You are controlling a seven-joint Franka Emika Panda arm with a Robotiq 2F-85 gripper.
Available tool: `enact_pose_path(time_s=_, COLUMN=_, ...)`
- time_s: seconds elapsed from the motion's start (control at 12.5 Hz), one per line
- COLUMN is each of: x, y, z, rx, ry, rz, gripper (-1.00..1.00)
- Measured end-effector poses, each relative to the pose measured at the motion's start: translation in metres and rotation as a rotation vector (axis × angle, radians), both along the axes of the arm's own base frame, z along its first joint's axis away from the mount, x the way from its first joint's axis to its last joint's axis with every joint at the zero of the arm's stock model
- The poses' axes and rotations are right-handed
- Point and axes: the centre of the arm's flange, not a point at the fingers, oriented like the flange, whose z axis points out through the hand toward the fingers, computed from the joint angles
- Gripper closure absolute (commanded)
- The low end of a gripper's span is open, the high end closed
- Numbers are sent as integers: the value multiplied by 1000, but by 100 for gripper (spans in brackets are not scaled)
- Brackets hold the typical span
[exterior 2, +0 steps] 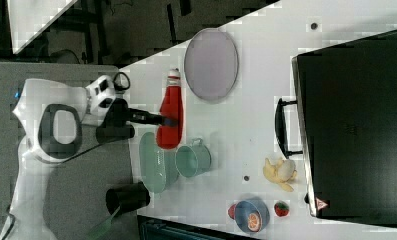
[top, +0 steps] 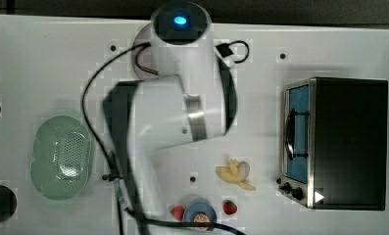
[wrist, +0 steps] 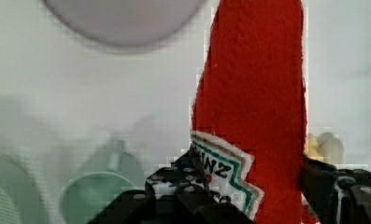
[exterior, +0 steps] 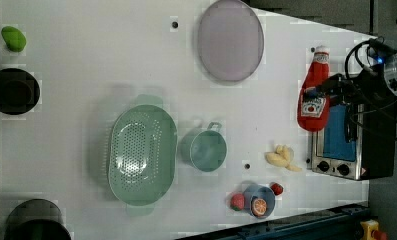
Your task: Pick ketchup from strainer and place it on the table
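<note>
White desk seen in the left view, pale green strainer lying empty at left, teal cup beside it, ketchup held aloft at right, clamped by the end effector.

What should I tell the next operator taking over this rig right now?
Gripper: shut on the ketchup, near its label, holding it in the air.
Strainer: empty, on the table beside the green cup.
Done: ketchup picked out of the strainer and carried off; in the left view it hangs right of the mauve plate, near the toaster oven.
Left: lower the ketchup onto a bare patch of table, open, and pull away.
</note>
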Motion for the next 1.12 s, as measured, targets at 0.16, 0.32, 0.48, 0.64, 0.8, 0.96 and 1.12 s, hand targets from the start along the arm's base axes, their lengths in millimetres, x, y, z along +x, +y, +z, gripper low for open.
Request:
enact_pose_path(time_s=0.16, x=-7, y=-21, z=-29, rx=2, ry=8, rz=2, gripper=-13)
enact_pose_path(time_s=0.32, x=-17, y=-34, z=-64, rx=13, ry=-14, rz=14, gripper=-13)
enact_pose_path(time_s=0.48, x=-31, y=-43, z=-99, rx=26, ry=-49, rz=6, gripper=-13)
enact_pose_path(time_s=0.64, x=-51, y=-50, z=-135, rx=43, ry=-59, rz=-2, gripper=-13)
enact_pose_path(time_s=0.8, x=-64, y=-55, z=-162, rx=69, ry=-70, rz=-19, gripper=-38)
enact_pose_path(time_s=0.96, x=-74, y=-56, z=-181, rx=83, ry=-75, rz=-19, gripper=-82)
enact_pose_path(time_s=1.12, x=-80, y=-52, z=-194, rx=106, ry=-49, rz=-18, gripper=-100)
